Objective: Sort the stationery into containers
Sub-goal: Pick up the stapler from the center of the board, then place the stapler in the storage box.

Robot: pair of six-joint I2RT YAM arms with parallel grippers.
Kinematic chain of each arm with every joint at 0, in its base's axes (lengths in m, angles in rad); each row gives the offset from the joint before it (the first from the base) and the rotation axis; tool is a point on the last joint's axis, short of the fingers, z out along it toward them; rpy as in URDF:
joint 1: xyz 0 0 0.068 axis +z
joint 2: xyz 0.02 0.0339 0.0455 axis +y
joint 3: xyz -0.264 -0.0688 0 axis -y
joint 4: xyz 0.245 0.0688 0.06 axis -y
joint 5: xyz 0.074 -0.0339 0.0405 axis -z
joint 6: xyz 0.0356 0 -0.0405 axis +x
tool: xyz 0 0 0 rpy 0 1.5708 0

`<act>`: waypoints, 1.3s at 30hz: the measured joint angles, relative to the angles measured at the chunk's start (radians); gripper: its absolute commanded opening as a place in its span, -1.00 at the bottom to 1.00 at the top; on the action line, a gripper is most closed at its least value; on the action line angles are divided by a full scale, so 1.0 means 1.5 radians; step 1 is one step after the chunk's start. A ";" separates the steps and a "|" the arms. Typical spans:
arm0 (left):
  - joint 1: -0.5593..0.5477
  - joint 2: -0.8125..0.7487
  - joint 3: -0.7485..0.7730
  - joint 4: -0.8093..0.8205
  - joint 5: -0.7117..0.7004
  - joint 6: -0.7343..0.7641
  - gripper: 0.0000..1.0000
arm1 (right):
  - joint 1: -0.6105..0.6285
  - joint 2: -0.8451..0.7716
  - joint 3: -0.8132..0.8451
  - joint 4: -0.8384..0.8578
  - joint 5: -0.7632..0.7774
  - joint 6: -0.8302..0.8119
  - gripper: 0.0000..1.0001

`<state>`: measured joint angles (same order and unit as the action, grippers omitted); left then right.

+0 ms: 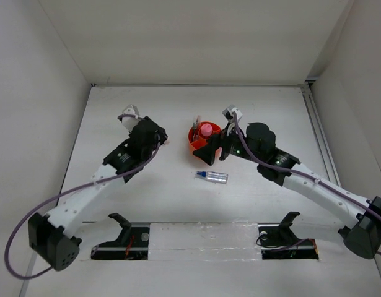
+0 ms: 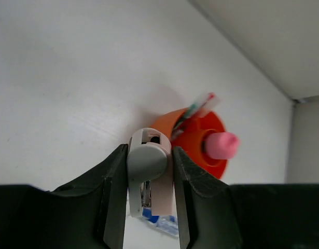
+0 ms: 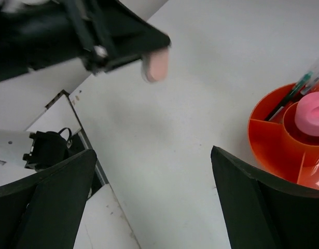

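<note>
My left gripper (image 1: 160, 141) is shut on the small white-pink stapler (image 2: 146, 168) and holds it above the table, just left of the round orange organizer (image 1: 191, 137). In the left wrist view the organizer (image 2: 200, 129) lies right behind the stapler. The pink tube (image 1: 205, 130) stands in its central well, and the red and green pens (image 1: 197, 120) lean in a side compartment. The silvery tube with blue cap (image 1: 212, 177) lies on the table in front of the organizer. My right gripper (image 1: 205, 153) is open and empty at the organizer's near side; its wrist view shows the organizer (image 3: 268, 140). The tan cube is not visible.
White walls enclose the table on the left, back and right. A metal rail (image 1: 317, 133) runs along the right edge. Two black fixtures (image 1: 125, 232) (image 1: 283, 229) sit in a slot at the near edge.
</note>
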<state>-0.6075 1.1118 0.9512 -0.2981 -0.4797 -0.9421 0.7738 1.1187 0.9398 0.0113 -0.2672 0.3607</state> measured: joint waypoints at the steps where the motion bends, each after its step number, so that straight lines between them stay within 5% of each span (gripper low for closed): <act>1: -0.006 -0.036 -0.001 0.019 0.001 0.018 -1.00 | 0.001 0.005 -0.005 0.008 -0.003 0.010 0.94; 7: -0.008 -0.154 -0.003 0.090 0.028 0.104 -1.00 | 0.046 0.037 -0.028 0.080 0.019 0.072 0.85; 22: -0.008 -0.139 0.008 0.081 0.166 0.203 -1.00 | 0.111 0.249 0.061 0.273 0.124 0.102 0.61; 36: -0.004 -0.123 0.022 0.091 0.183 0.211 -1.00 | 0.113 0.278 0.078 0.379 0.131 0.096 -0.07; 39: -0.004 -0.122 0.023 0.092 0.187 0.213 -1.00 | 0.113 0.291 0.078 0.396 0.137 0.103 -0.36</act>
<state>-0.6132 0.9283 0.9852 -0.1600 -0.1993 -0.6231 0.9436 1.5551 1.0569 0.6060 -0.0620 0.5148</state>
